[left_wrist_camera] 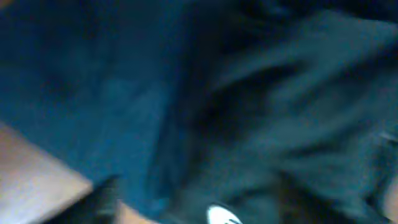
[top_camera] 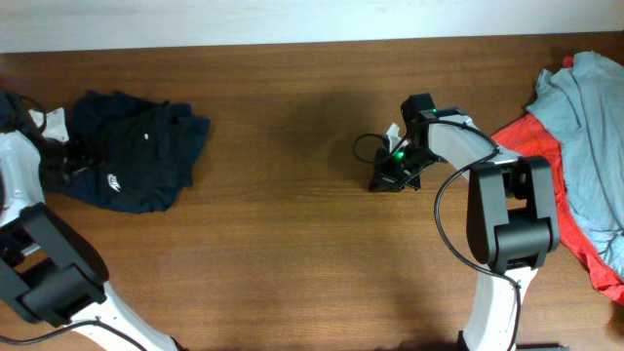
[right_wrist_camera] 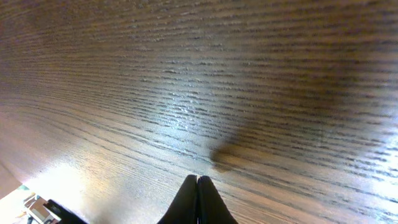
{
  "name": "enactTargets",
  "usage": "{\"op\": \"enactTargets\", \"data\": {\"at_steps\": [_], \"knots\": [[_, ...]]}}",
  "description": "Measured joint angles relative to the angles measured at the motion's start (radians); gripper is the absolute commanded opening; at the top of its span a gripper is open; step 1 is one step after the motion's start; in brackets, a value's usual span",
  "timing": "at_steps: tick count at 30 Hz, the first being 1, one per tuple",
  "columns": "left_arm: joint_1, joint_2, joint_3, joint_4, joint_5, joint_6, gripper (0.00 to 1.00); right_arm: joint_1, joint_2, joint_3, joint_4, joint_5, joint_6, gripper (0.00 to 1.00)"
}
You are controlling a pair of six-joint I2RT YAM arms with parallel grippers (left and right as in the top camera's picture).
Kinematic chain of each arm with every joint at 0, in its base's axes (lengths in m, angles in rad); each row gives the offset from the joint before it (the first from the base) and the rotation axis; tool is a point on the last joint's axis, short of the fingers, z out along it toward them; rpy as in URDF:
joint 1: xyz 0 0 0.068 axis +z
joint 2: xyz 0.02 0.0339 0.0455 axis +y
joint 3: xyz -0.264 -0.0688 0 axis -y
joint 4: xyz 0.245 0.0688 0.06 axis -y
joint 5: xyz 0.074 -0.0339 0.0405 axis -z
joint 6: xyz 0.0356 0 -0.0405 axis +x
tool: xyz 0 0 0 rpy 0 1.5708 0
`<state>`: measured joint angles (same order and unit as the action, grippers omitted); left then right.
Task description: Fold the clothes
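Observation:
A dark navy garment [top_camera: 136, 151] with a small white logo lies folded at the far left of the wooden table [top_camera: 292, 244]. My left gripper [top_camera: 60, 156] is at its left edge. The left wrist view is blurred and filled with the navy cloth [left_wrist_camera: 249, 93], so the jaws cannot be read. My right gripper [top_camera: 382, 182] is shut and empty, low over bare wood right of centre. In the right wrist view its fingertips [right_wrist_camera: 198, 186] are pressed together above the table [right_wrist_camera: 186, 93].
A pile of clothes sits at the right edge: a grey-blue garment [top_camera: 590, 127] on top of a red one [top_camera: 531, 141]. The right arm's base [top_camera: 420, 350] stands in front of it. A black cable [top_camera: 366, 146] loops beside the right wrist.

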<state>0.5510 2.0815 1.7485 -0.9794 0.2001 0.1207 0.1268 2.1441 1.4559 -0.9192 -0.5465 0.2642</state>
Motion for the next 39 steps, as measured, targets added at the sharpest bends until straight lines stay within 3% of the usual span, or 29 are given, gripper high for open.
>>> {"op": "enactTargets", "data": {"at_steps": [6, 10, 16, 20, 23, 25, 26, 33, 39], "knots": [[0.056, 0.000, 0.023, -0.042, -0.060, -0.061, 0.99, 0.000, 0.000, 0.000, -0.005, 0.000, 0.000, 0.04], [0.094, 0.000, 0.083, -0.087, -0.014, -0.077, 0.99, 0.000, 0.000, 0.000, -0.005, 0.000, 0.000, 0.04], [0.079, -0.005, 0.118, -0.148, 0.192, -0.052, 0.77, 0.000, 0.000, 0.000, -0.005, 0.000, -0.002, 0.09], [0.000, -0.006, 0.118, -0.192, 0.242, -0.008, 0.78, 0.000, 0.000, 0.000, -0.025, 0.000, -0.004, 0.12], [-0.078, -0.024, 0.118, -0.232, 0.258, 0.034, 0.86, -0.003, -0.003, 0.000, -0.058, 0.000, -0.011, 0.17], [-0.130, -0.064, 0.118, -0.255, 0.254, 0.063, 0.87, -0.006, -0.021, 0.000, -0.067, 0.000, -0.030, 0.21], [-0.153, -0.091, 0.118, -0.260, 0.246, 0.075, 0.93, -0.008, -0.044, 0.000, -0.069, 0.001, -0.042, 0.23], [-0.366, -0.444, 0.150, -0.269, 0.049, 0.180, 0.99, -0.027, -0.436, 0.003, -0.008, 0.078, -0.107, 0.36], [-0.545, -0.712, 0.175, -0.296, -0.106, 0.226, 0.99, -0.027, -0.837, 0.022, 0.021, 0.166, -0.129, 0.72]]}}
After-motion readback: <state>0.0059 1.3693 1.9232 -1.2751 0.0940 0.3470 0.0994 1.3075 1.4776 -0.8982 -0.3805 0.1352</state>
